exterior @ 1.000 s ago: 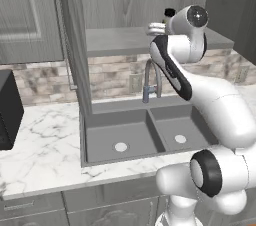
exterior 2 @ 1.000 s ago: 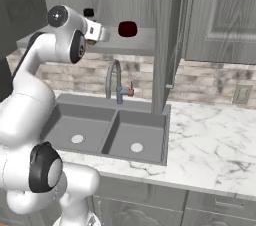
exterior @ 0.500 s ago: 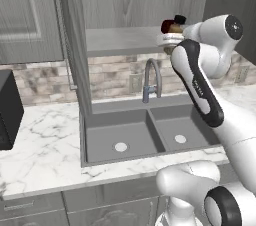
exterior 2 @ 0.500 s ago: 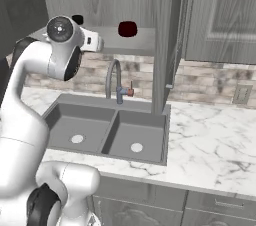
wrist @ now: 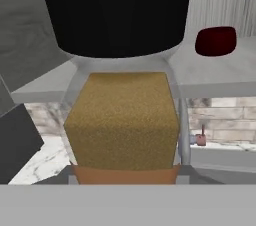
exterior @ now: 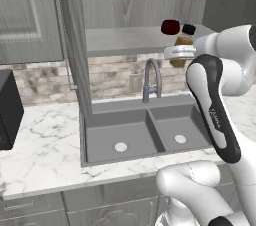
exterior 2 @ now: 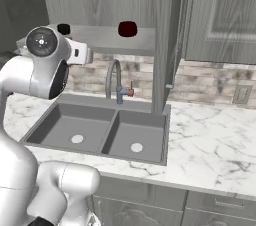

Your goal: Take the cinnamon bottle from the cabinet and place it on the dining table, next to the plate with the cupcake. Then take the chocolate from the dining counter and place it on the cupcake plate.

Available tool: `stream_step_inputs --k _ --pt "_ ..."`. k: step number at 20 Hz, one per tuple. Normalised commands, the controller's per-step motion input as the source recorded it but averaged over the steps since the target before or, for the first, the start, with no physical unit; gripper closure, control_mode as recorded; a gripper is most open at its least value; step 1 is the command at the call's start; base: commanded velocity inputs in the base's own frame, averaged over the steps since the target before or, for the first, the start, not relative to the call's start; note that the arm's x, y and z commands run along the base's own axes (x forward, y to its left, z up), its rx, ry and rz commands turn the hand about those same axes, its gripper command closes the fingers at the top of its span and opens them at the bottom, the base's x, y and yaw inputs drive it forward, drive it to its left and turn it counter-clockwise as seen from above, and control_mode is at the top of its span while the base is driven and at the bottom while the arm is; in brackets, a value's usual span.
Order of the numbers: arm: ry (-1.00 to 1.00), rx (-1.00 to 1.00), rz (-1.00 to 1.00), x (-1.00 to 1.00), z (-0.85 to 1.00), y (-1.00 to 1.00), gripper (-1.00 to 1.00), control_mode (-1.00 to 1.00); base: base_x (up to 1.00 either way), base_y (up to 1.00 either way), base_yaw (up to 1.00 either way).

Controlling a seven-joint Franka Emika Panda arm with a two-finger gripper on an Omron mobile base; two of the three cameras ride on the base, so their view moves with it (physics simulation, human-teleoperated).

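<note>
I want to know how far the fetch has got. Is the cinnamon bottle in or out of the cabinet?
Out. The cinnamon bottle hangs in front of the shelf edge, off its surface.

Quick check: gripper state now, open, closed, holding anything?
Gripper: closed on the small slim cinnamon bottle with amber-brown contents and black cap, held just in front of the grey cabinet shelf.

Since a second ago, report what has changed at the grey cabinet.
The gripper, shut on the slim amber cinnamon bottle with the black cap, has drawn it back off the grey cabinet shelf, and the arm has swung right in the left base view. The dark red round jar stayed on the shelf.
</note>
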Motion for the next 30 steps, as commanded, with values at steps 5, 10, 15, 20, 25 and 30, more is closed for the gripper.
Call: stream_step_inputs --k 5,10,15,20,25,30 --pt "0.00 -0.03 0.02 -0.73 0.00 0.05 1.00 -1.00 0.00 0.00 0.00" --pt "0.09 0.00 0.00 -0.30 -0.02 0.00 1.00 -1.00 0.00 0.00 0.00" --pt "0.00 0.00 0.00 0.00 0.00 0.00 1.00 1.00 0.00 0.00 0.00" --pt "0.00 0.00 0.00 0.00 0.00 0.00 1.00 1.00 -0.50 0.06 0.00" --pt "0.00 0.00 0.00 0.00 0.00 0.00 1.00 1.00 -0.75 0.12 0.01" --pt "0.00 0.00 0.00 0.00 0.00 0.00 1.00 1.00 -0.33 0.01 0.80"
